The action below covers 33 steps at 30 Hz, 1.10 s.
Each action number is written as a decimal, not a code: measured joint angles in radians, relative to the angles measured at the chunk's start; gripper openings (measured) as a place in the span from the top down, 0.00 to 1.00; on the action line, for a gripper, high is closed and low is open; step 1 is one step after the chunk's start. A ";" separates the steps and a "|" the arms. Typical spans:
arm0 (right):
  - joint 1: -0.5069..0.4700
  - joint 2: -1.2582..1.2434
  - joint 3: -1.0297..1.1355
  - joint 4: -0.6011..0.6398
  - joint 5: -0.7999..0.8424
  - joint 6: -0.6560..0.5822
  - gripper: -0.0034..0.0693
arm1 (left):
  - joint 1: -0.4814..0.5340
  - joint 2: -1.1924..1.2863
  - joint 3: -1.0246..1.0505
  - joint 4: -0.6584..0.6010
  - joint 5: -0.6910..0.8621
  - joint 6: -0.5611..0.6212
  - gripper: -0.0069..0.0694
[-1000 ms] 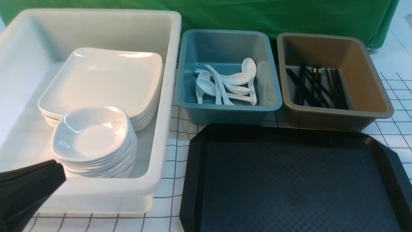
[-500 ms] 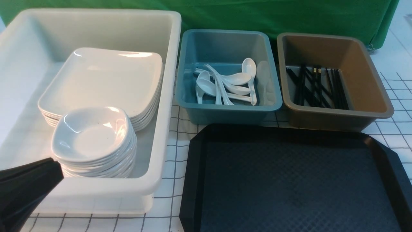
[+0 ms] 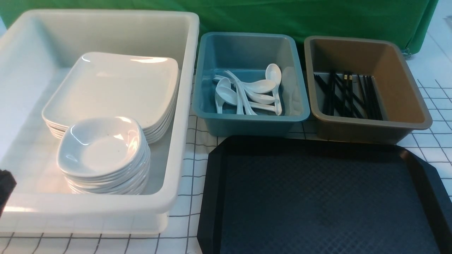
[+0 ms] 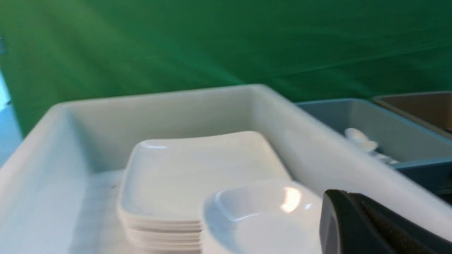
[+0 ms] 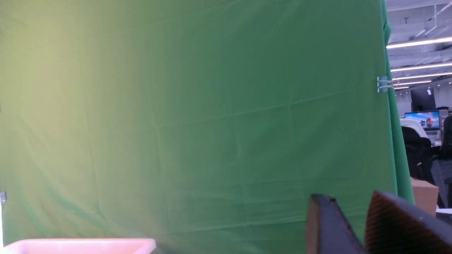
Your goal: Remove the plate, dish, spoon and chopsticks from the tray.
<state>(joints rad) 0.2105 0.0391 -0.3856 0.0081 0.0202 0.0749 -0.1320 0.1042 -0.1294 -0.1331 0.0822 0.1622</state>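
Tray (image 3: 317, 197) was bare; plates (image 3: 116, 88) and dishes (image 3: 102, 148) lay stacked in the white tub (image 3: 106, 21), spoons (image 3: 247, 93) in the blue bin (image 3: 247, 38), chopsticks (image 3: 348, 95) in the brown bin (image 3: 367, 44). My left gripper (image 4: 367, 225) looked closed and empty; my right gripper (image 5: 353, 225) stood slightly apart, holding nothing. Risk: swinging my left arm low could clip the dish stack, which sat close beside it.

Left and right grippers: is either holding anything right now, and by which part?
Nothing is held. The left gripper shows shut fingers with nothing between; the right gripper stands slightly apart, bare.
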 joint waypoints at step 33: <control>0.000 0.000 0.000 0.000 0.000 0.001 0.62 | 0.140 -0.105 0.135 0.034 0.132 -0.005 0.91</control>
<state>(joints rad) 0.2105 0.0391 -0.3856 0.0081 0.0202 0.0760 0.0082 -0.0003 0.0061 -0.0990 0.2142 0.1567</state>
